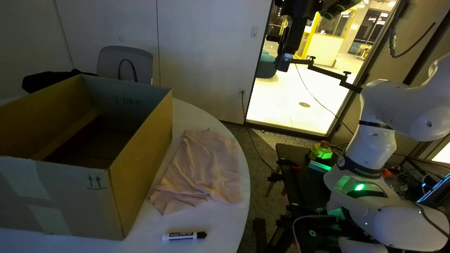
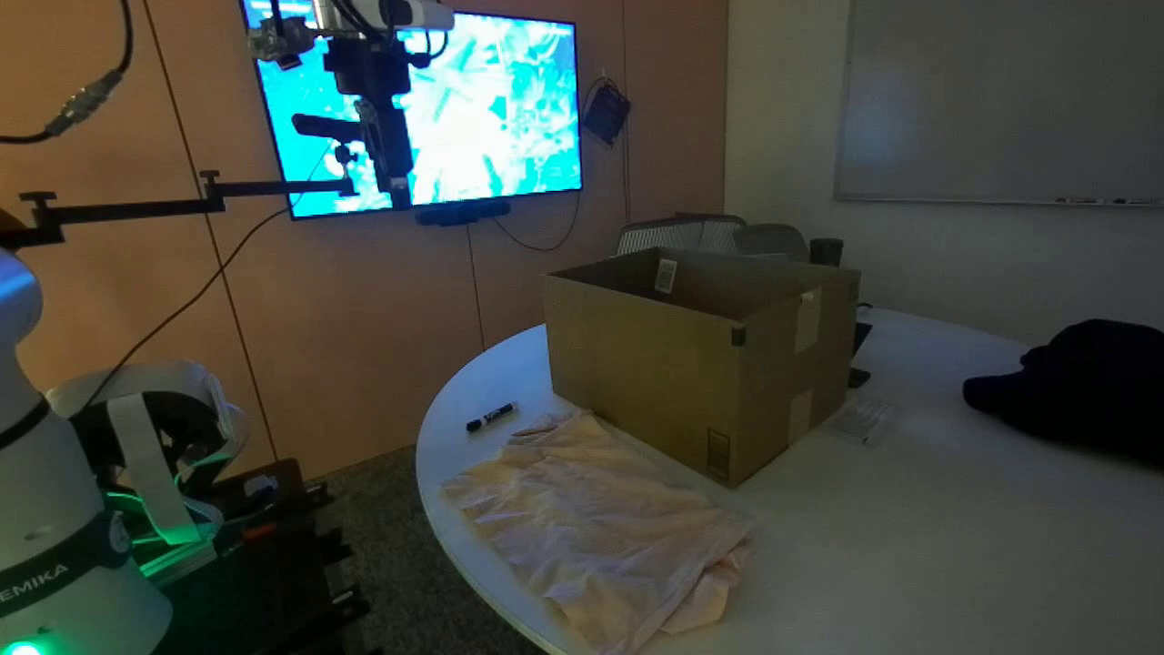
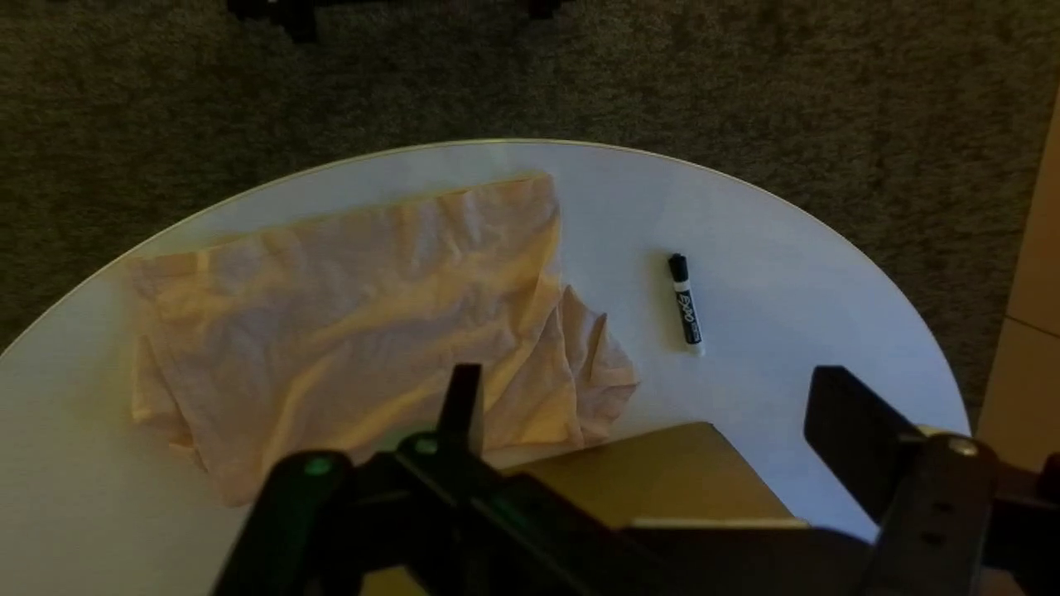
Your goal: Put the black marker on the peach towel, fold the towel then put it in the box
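Note:
The black marker [image 1: 184,235] [image 2: 490,418] [image 3: 686,302] lies on the white table, a short gap away from the towel. Rumpled and spread out flat, the peach towel [image 1: 207,165] [image 2: 600,518] [image 3: 356,314] rests along the table's rounded edge. Beside it stands the brown cardboard box [image 1: 146,168] [image 2: 646,373] [image 3: 654,472], its top uncovered. In both exterior views my gripper [image 1: 284,63] [image 2: 397,193] hangs high above table level. The wrist view shows the gripper [image 3: 648,381] with fingers wide apart and nothing between them; the box is partly hidden behind it there.
The round table's edge [image 3: 513,142] curves close past the towel and marker. A dark cloth or bag [image 2: 1073,387] lies on the table beyond the box. A thin black bracket arm [image 1: 327,72] [image 2: 264,189] reaches out near the gripper. Chairs [image 1: 124,65] stand behind the box.

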### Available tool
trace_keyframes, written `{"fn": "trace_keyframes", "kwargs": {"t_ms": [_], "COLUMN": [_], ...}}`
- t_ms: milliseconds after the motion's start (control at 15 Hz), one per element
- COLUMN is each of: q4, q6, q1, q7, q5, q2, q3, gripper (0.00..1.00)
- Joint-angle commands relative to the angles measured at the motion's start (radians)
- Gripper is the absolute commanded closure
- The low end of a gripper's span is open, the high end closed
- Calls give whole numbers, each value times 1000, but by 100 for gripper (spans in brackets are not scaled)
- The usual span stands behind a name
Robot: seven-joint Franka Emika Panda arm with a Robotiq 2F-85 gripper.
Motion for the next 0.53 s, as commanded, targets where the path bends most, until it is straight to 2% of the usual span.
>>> {"fn": "trace_keyframes", "kwargs": {"t_ms": [0,467], "q4": [-14,-13], "q6": [103,396], "q1": [12,137], "q7": [-24,-134], "q5": [14,120], "q2": [102,426], "q3": [50,127], "gripper": [0,0]}}
